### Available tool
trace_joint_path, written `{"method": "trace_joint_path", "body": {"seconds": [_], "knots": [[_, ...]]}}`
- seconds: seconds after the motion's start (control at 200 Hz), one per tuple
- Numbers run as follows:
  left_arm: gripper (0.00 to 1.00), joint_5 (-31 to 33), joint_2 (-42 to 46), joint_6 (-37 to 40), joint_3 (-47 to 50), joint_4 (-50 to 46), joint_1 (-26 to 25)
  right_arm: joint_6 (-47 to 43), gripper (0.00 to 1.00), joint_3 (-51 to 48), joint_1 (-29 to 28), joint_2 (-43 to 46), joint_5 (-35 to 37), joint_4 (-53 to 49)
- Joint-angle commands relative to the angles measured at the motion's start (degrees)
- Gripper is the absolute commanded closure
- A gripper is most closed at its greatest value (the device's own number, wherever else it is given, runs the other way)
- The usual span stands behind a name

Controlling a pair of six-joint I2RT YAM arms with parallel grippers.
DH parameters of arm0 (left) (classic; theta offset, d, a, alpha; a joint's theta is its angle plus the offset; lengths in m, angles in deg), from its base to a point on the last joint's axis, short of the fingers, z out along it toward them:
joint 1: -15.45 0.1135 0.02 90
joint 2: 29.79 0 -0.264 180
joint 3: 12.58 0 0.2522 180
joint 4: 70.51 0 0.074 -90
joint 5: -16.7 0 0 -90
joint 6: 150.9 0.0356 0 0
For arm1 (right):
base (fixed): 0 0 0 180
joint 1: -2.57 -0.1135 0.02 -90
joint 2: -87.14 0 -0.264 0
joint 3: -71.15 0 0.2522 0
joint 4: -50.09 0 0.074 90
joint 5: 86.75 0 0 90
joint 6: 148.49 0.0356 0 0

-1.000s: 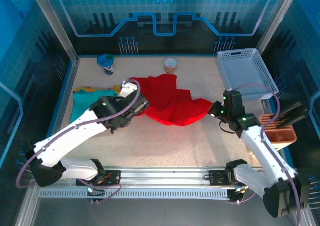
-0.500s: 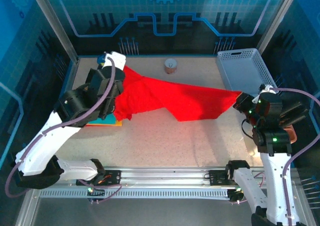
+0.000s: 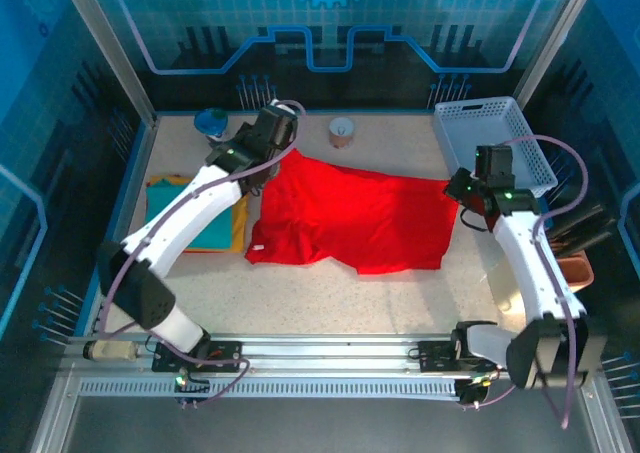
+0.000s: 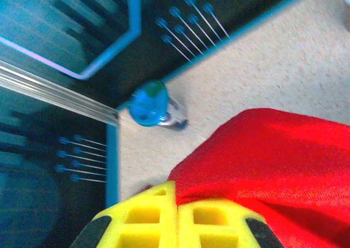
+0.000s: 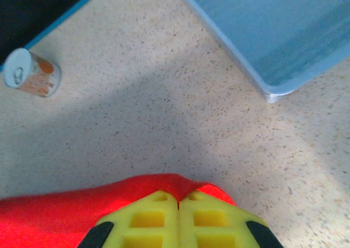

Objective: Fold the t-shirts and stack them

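Spreading the red t-shirt (image 3: 350, 218) flat on the middle of the counter (image 3: 350, 293) looks like the step in hand. The left claw (image 4: 176, 199) and right claw (image 5: 179, 201) are each clamped on 1 far corner. The next move probably calls for letting go, then regripping for a fold.

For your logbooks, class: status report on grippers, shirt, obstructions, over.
Left gripper shut on red t-shirt, far-left corner. Right gripper shut on far-right corner. Shirt spread, far edge held up in the air. Small can beyond it, apart.
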Motion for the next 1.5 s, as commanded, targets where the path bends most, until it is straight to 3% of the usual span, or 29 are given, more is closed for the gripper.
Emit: {"method": "trace_joint_path", "body": {"seconds": [0.0,0.09,0.235,0.285,0.32,0.4,0.425,0.48,0.54,0.78,0.881,0.991,1.211,1.496], "knots": [[1.00,-4.59,-6.48,-2.62,-2.37,2.41,2.50,-0.61,1.00,3.28,-1.21,-5.80,0.01,5.09],[1.00,-5.92,-13.84,-1.32,-6.61,3.65,4.19,-0.15,1.00,6.33,-2.17,-11.54,0.21,7.18],[1.00,-6.06,-26.75,-0.37,-22.26,-1.12,6.73,-0.71,1.00,15.14,-3.22,-22.54,2.59,7.37],[0.88,-5.64,-31.16,-0.94,-28.86,-4.69,7.65,-0.76,0.99,18.67,-3.30,-25.92,3.05,5.96],[0.80,-5.81,-33.77,-2.20,-33.39,-8.15,8.29,-1.06,0.88,20.34,-3.33,-27.69,2.93,5.31],[0.63,-6.95,-37.65,-7.27,-41.10,-18.38,9.34,-2.02,0.51,22.00,-3.37,-29.31,1.45,4.69],[0.53,-7.29,-37.70,-9.22,-41.41,-20.74,9.54,-2.36,0.39,21.86,-3.55,-29.19,0.92,4.37],[0.38,-8.42,-35.27,-12.46,-36.87,-22.72,9.55,-3.01,0.15,20.14,-3.97,-27.67,0.98,4.41],[0.34,-10.86,-30.05,-16.06,-27.86,-21.64,9.57,-3.70,0.00,16.74,-4.43,-25.27,0.00,5.25],[0.32,-23.90,-4.15,-32.45,9.56,-16.98,7.86,-0.95,0.00,-3.01,-5.62,-10.38,-4.92,3.24],[0.32,-30.12,4.48,-38.85,20.73,-16.46,6.99,1.17,0.03,-12.09,-5.70,-3.40,-5.53,2.19],[0.31,-32.66,10.09,-43.67,28.68,-16.82,4.94,2.97,0.07,-18.96,-6.02,1.75,-5.80,1.37],[0.25,-36.09,13.88,-51.53,39.20,-9.35,0.79,6.25,0.10,-25.72,-6.55,1.46,-6.47,4.09],[0.23,-27.68,4.30,-52.62,41.00,1.08,-1.69,8.45,0.18,-24.43,-7.72,-7.78,-4.77,11.48]]}}
